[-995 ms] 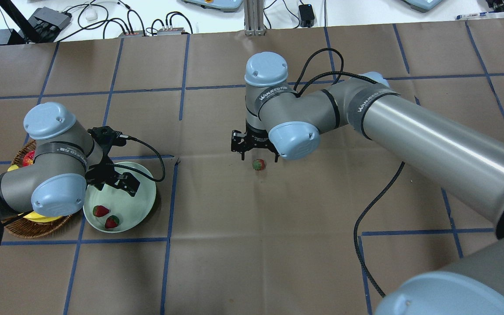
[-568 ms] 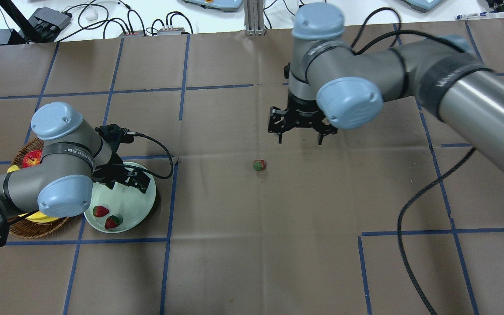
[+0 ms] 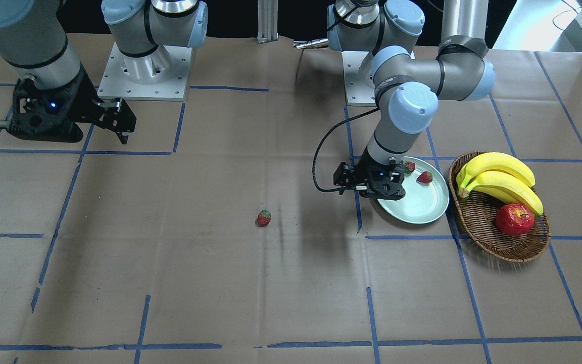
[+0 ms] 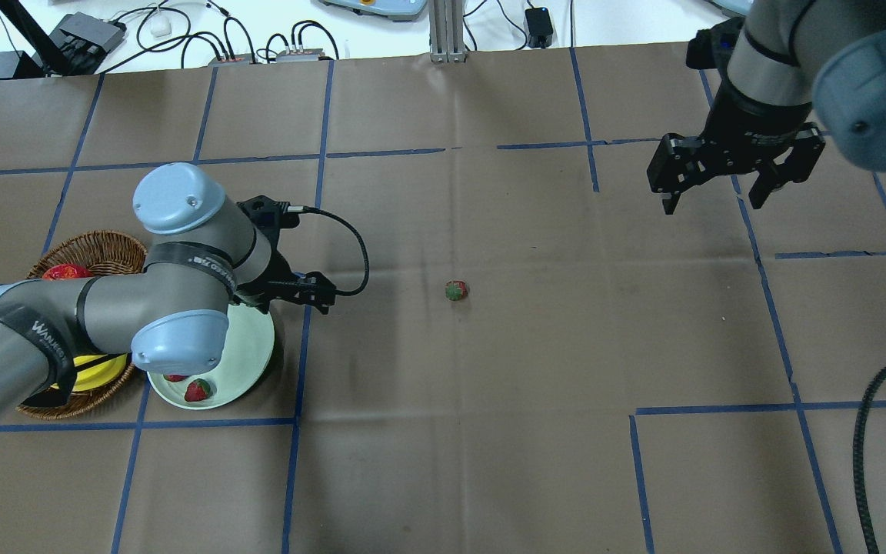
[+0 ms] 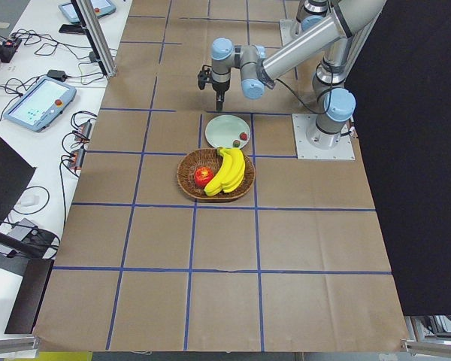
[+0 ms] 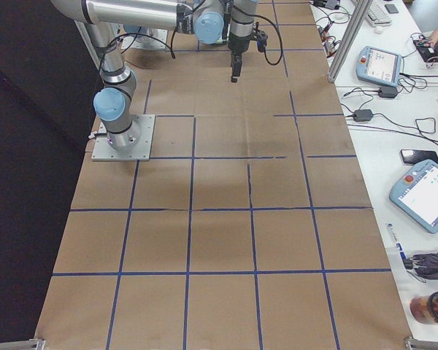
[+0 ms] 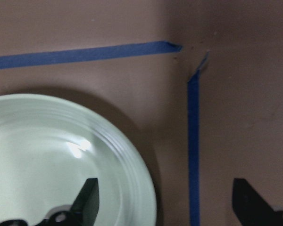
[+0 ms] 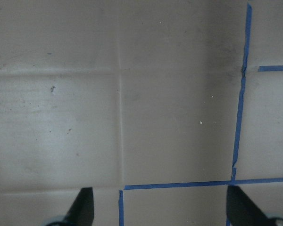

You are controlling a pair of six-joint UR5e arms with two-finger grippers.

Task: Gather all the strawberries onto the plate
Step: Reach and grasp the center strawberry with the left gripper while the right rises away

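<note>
Lying on counter, strawberry is looking light, soft, bruisable; judging a gentle pinch across its middle best; left tool and right tool are gaping wide, empty.

From my remote station I count three strawberries, one mint-green plate, one wicker basket, one bunch of bananas, one red apple, and two grippers: the left gripper and the right gripper.
</note>
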